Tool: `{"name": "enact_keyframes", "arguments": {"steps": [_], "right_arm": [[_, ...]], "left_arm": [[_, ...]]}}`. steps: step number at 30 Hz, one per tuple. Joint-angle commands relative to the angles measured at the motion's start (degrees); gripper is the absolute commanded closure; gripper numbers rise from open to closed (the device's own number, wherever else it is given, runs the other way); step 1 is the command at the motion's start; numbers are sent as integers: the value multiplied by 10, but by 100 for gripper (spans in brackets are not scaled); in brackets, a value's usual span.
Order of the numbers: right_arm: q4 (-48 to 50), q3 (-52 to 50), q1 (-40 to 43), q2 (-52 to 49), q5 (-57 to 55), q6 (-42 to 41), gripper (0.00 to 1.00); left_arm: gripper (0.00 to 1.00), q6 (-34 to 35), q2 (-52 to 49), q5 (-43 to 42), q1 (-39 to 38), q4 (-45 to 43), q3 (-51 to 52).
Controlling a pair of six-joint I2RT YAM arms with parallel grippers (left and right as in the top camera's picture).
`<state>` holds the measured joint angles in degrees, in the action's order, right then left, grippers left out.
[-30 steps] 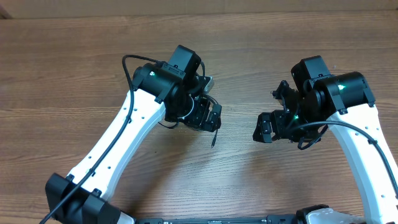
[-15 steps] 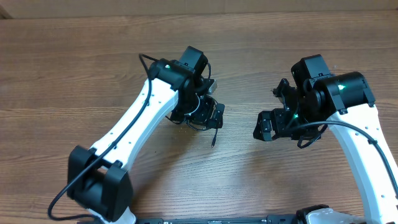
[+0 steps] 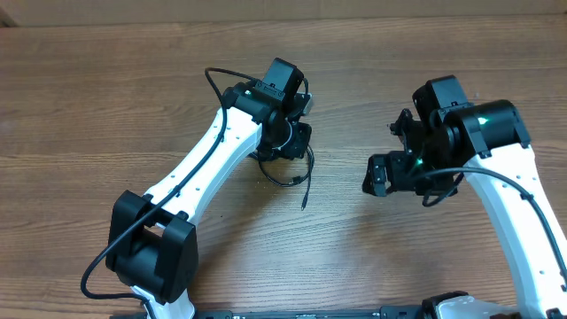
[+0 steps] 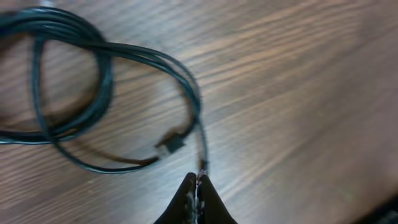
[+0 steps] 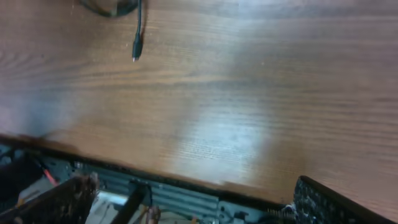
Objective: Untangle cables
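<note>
Cables lie in loose loops near the centre of the overhead frame, with one plug end pointing down, where it lay before. The left gripper has come lower and shifted toward the top of the overhead frame since a second ago. Its fingers are pressed together in the air, well above the cables. The right gripper stays at right centre, fingers spread wide, well apart from the cables.
</note>
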<state>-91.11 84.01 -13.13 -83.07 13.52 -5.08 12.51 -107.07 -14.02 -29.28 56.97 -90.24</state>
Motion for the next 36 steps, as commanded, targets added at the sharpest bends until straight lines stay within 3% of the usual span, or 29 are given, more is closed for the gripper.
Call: {"name": "enact_keyframes", "arguments": {"steps": [1,13,15,19,32,36], "right_arm": [[31,14,1,-26,-9,-51,0],[191,14,1,-104,-8,-237,0],[219,14,1,-113,-6,-238,0],[235,14,1,-116,-2,-239,0],[306,-14,-62,-125,9,-257,0],[343,-52,-84,-136,-23,-306,0]], "left_arm": [[96,3,-10,85,-4,-2,2],[96,10,-33,176,4,6,11],[95,17,-48,176,11,3,11],[85,27,-89,169,32,-6,11],[80,27,-154,95,79,-31,11],[76,27,-154,95,79,-32,11]]}}
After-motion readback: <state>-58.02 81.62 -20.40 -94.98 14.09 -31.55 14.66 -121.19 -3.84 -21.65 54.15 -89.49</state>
